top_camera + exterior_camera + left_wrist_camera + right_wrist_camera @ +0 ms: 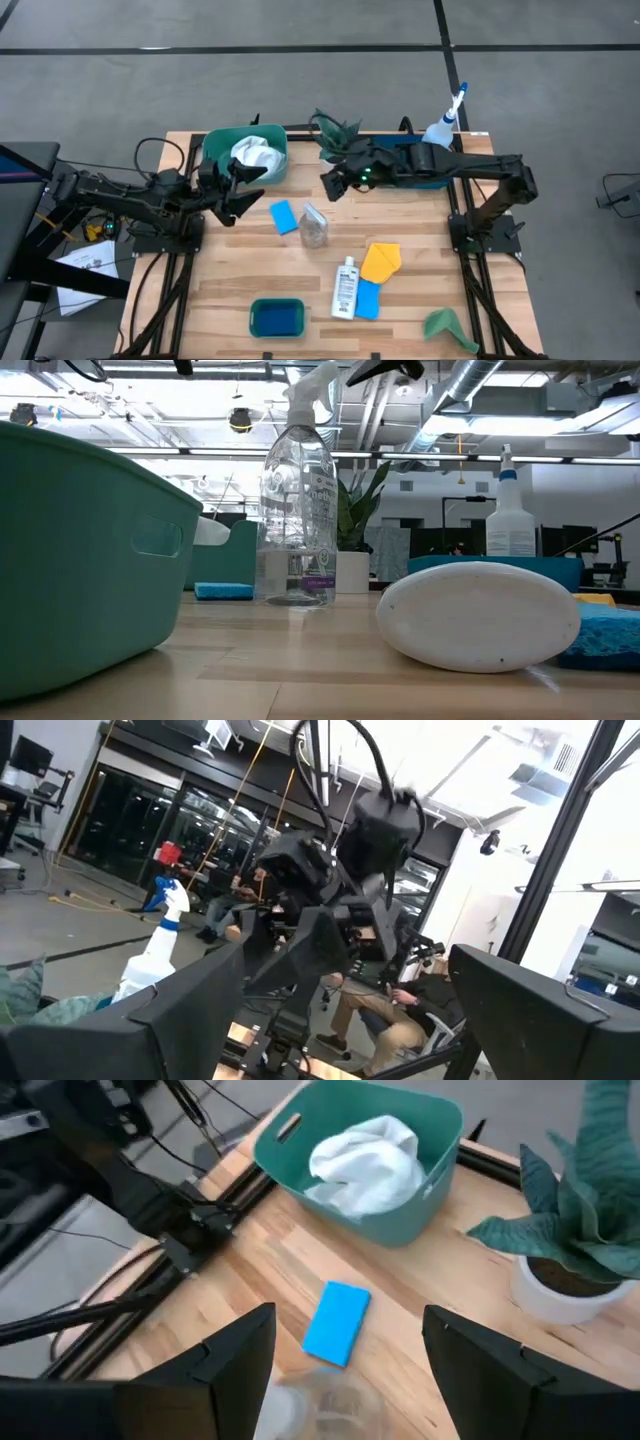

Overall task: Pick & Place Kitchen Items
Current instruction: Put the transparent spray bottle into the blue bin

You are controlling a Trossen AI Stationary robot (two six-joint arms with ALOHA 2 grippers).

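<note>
White crumpled cloth (256,155) sat in the green tub (215,148) at our worktop's far edge; left gripper (243,189) beside it and right gripper (333,184) above the clear spray bottle (313,227) both gaped, empty.

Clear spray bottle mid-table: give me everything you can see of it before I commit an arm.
The clear plastic spray bottle stands upright on the wooden table, near the middle. It has a white trigger head, a see-through body that looks almost empty, and a small label with purple print low on its front. From above, the bottle sits just right of a blue sponge, with a slight gap as far as I can tell. Nothing grips it; the right gripper hangs open above and behind it.
</note>
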